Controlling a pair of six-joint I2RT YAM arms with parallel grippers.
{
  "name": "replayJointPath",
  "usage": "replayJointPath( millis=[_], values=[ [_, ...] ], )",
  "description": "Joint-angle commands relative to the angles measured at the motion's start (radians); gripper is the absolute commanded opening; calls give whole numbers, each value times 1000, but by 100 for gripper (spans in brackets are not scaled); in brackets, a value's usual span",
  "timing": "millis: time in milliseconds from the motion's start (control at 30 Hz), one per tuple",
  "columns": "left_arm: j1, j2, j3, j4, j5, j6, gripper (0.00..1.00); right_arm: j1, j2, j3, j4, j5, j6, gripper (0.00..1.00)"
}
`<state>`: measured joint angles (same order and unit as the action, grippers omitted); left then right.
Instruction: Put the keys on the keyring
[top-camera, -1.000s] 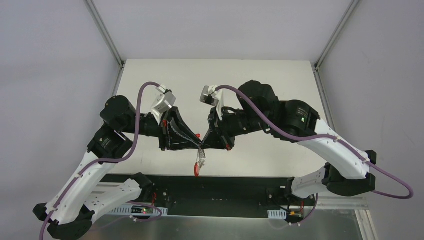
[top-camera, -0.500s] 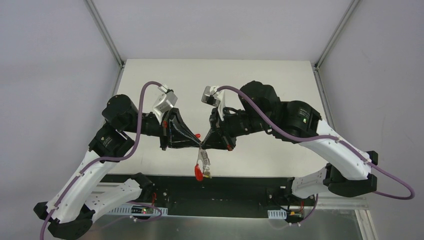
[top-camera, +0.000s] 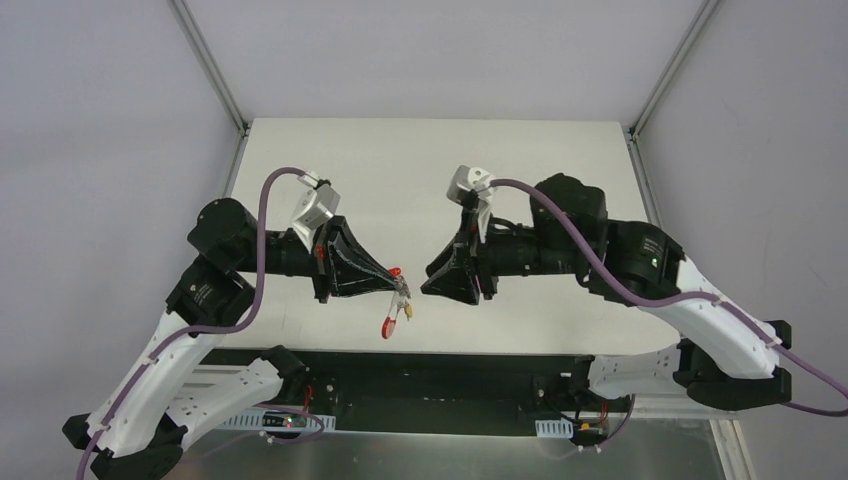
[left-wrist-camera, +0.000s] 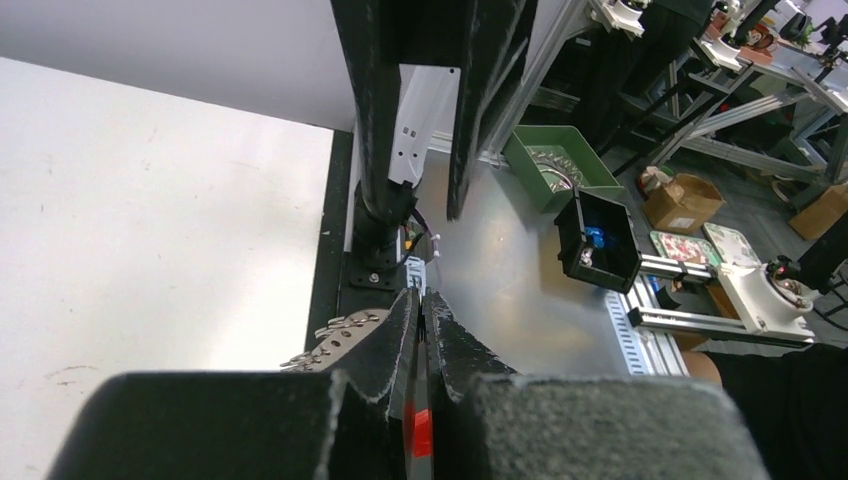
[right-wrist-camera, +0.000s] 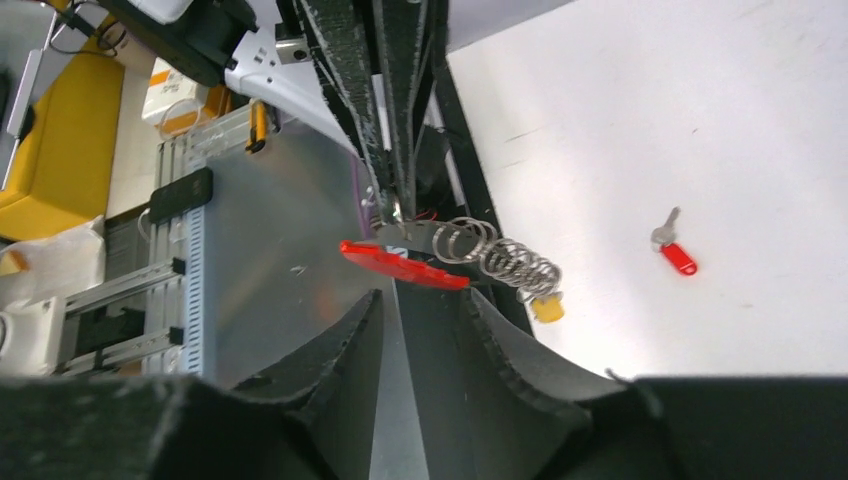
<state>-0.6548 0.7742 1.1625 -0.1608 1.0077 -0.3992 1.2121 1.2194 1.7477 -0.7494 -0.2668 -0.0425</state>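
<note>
The left claw (top-camera: 396, 287) is clamped on the keyring (right-wrist-camera: 400, 265), a silvery metal coil. The right claw (top-camera: 430, 287) stands with its jaws apart and nothing between them, near the bunch but not touching it.

The task looks partly done. A key with a red tag and a yellow one hang from the coil. The keyring's coils also show beside the left claw's pads in its own wrist view. At least one is left: a loose key (right-wrist-camera: 672, 245) with a red tag lies flat on the white surface (top-camera: 420, 170), well apart from the bunch and from both claws. It shows in the right wrist view, and its red tag in the top view too. By my reckoning that key has yet to be picked up and threaded on, with the left claw holding the coil steady for it.

Both arms reach inward from their bases, forearms roughly level and the claws pointing at each other above the near part of the surface. The bunch dangles below the left claw's tip, clear of the surface. The empty right claw seems free to fetch the loose key.
</note>
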Motion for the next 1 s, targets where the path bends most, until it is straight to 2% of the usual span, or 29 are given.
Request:
replayJointPath(
  millis=[0, 167, 467, 567, 733, 967],
  values=[
    [-3, -24, 34, 60, -11, 42, 0, -2, -58, -33, 95, 89, -10, 40],
    [-3, -35, 23, 60, 0, 107, 0, -3, -61, -62, 92, 127, -20, 46],
    [-3, -84, -22, 41, -44, 215, 0, -24, -47, -127, 89, 245, -60, 49],
    [-3, -101, -27, -15, -85, 259, 0, -90, -21, -158, 91, 246, -19, 49],
    [-3, -112, -27, -78, -140, 295, 0, -228, 70, -228, 118, 163, 82, 47],
    [-3, -148, -37, -157, -271, 319, 0, -336, 159, -417, 367, 85, 186, 50]
  ],
)
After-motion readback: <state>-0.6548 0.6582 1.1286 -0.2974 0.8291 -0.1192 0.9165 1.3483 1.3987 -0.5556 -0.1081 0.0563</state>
